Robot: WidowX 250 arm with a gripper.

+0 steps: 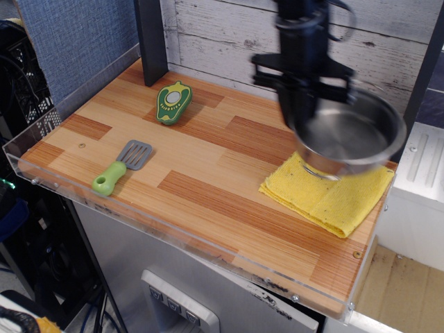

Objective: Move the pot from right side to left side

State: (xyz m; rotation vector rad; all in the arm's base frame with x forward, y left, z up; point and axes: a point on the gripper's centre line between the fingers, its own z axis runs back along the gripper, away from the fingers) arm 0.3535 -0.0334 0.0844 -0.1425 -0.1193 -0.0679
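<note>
So far the tool (300, 118) is clamped on the pot (347, 135), which hangs above the cloth (333, 198), with the whole carry left toward the spatula (121, 166) unstarted.

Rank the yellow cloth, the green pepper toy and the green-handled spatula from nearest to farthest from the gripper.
1. Yellow cloth, right side, just below the gripper holding the pot.
2. Green pepper toy, back, left of centre.
3. Green-handled spatula, front left.
</note>
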